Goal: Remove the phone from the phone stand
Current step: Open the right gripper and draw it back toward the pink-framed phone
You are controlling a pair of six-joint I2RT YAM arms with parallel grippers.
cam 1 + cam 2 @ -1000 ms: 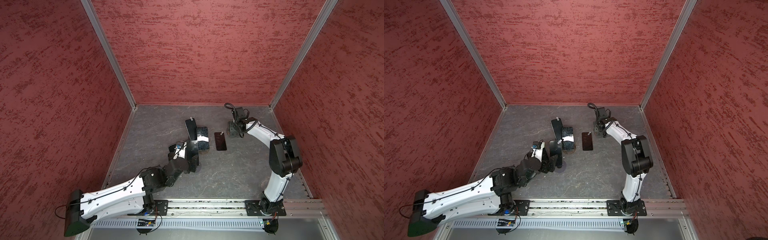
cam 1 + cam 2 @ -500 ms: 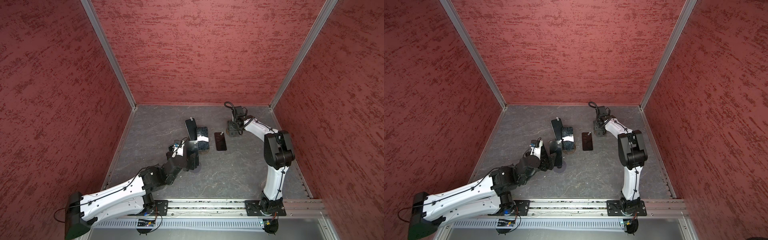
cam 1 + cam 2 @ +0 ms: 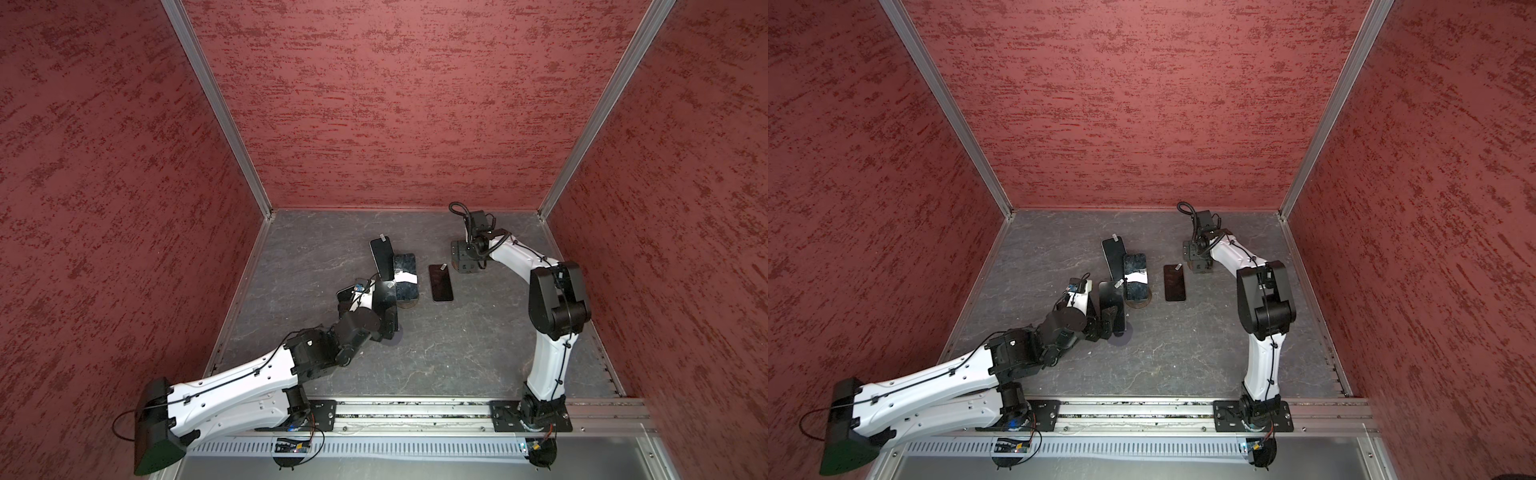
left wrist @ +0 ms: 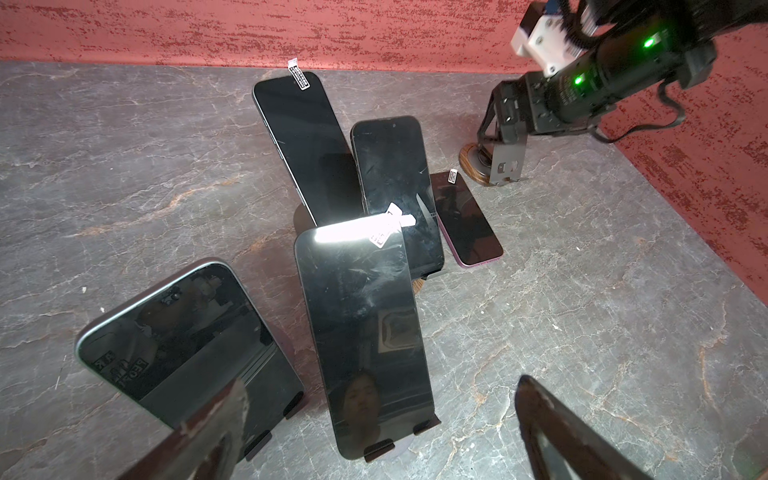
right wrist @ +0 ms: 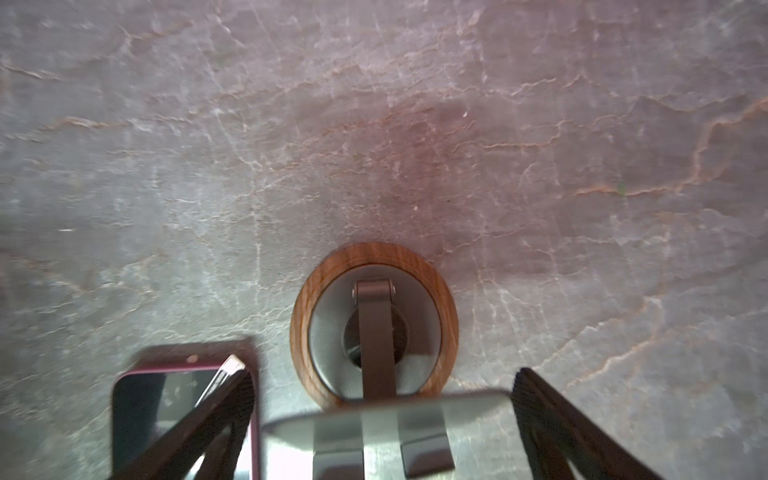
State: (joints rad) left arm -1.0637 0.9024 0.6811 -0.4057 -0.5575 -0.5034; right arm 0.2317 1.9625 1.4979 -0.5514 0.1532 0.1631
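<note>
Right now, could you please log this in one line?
left gripper open by propped phone | right gripper open over empty stand | purple phone on table

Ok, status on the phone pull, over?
Left end effector open, right end effector open. Purple-edged phone flat on table beside empty wood-based stand. Left faces black phone on stand; neighbouring phone close beside.

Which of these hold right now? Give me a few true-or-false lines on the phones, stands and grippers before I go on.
1. The purple-edged phone lies flat on the table. True.
2. The right gripper is shut on a phone. False: it is open and holds nothing.
3. The wood-based stand beneath the right gripper carries no phone. True.
4. The left gripper is shut. False: it is open.
5. Every phone is off its stand. False: the central propped phone leans on a stand, as do others.
</note>
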